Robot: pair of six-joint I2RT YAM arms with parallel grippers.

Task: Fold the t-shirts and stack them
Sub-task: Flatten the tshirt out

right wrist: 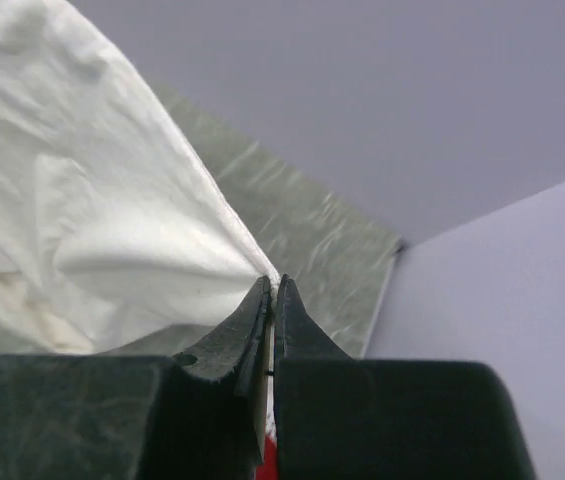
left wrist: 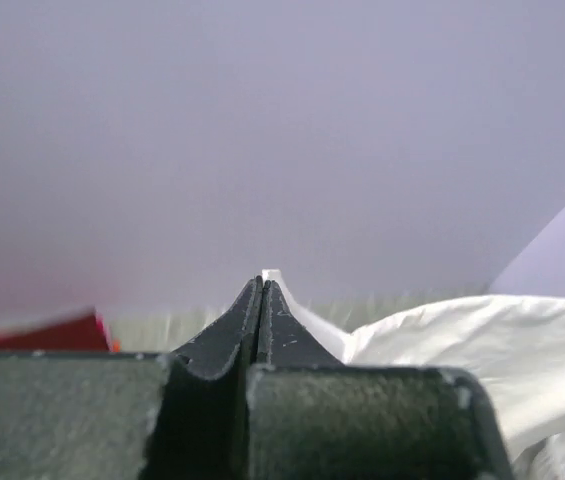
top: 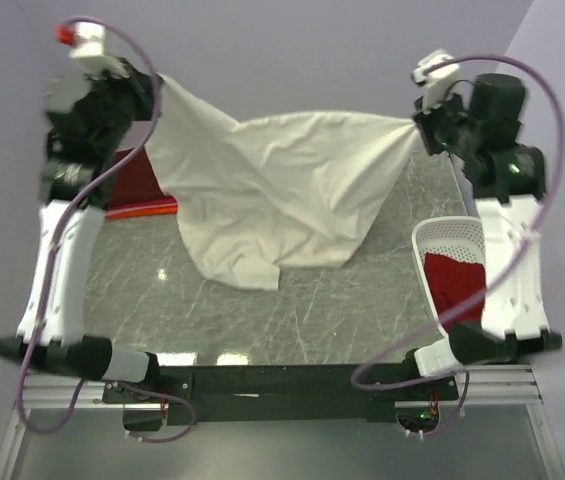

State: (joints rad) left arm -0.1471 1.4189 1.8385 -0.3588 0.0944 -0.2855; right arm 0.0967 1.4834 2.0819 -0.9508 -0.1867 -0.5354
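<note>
With your left gripper (top: 150, 88) at upper left and right gripper (top: 417, 122) at upper right each pinched shut on the cream-white t-shirt (top: 282, 185) hanging across centre frame, hold its top edge taut and level as you lay it flat.

Both arms (top: 59, 262) (top: 510, 262) raised — jaws clamped.

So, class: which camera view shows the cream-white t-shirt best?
Top external. It shows the whole cream-white t-shirt stretched between the left gripper and right gripper, its lower edge sagging to the table. Left wrist shows only a pinched tip and a fold; right wrist, a bunched section running into its shut fingers.
</note>
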